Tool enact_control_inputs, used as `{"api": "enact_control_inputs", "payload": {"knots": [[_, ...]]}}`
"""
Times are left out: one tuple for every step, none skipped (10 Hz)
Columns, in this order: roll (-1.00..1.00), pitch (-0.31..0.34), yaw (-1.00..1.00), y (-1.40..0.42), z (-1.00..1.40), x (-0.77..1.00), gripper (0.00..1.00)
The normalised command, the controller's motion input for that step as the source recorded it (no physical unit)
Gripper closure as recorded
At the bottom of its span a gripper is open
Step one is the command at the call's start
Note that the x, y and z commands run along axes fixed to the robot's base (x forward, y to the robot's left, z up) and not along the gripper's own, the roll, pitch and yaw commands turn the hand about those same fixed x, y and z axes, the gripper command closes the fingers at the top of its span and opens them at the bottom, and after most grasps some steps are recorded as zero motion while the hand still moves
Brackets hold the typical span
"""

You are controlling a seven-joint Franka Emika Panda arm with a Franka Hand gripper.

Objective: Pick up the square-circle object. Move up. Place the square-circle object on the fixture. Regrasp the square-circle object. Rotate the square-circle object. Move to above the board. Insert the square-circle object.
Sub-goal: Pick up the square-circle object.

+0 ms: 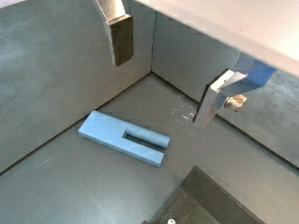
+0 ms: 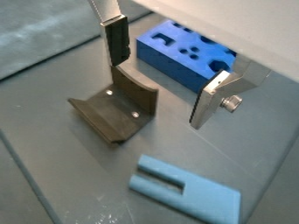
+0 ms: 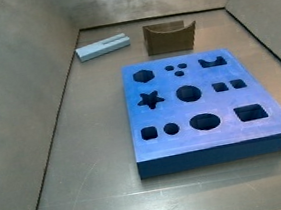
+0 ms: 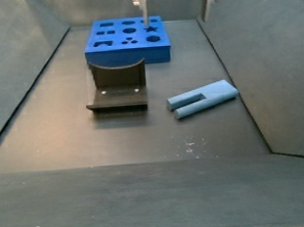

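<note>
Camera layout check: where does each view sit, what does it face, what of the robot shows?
Wrist view: looks down past the open tool at the square-circle object.
Wrist view: same perch, over fixture and board; tool fingers show.
Side view: beyond the board, no robot.
Side view: opposite end; fingers at top.
All share the object.

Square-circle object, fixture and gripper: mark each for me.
Square-circle object [image 4: 201, 97]: side view, middle of its top face.
Fixture [image 4: 117, 73]: side view, upright notched back.
Gripper [image 2: 163, 74]: wrist view, open, midway between fingertips, above the floor.
</note>
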Motion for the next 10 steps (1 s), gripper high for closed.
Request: {"api": "enact_control_inputs", "payload": {"knots": [[-0.04, -0.040, -0.79, 0.03, -0.61, -0.43, 0.00], [-0.09, -0.040, -0.70, 0.08, -0.69, -0.55, 0.00], [-0.13, -0.036, -0.63, 0.12, -0.76, -0.62, 0.00], [-0.17, -0.106, -0.67, 0.04, -0.76, -0.55, 0.00], [-0.19, -0.176, -0.73, 0.00, -0.64, -0.39, 0.00], [-0.20, -0.176, -0.73, 0.00, -0.63, -0.39, 0.00], [-0.24, -0.217, -0.82, -0.03, -0.48, -0.12, 0.00], [-0.21, -0.259, -0.83, 0.00, -0.39, 0.00, 0.00], [-0.22, -0.243, -0.81, 0.00, -0.39, 0.00, 0.00], [-0.24, -0.226, -0.79, 0.00, -0.35, 0.00, 0.00]]}}
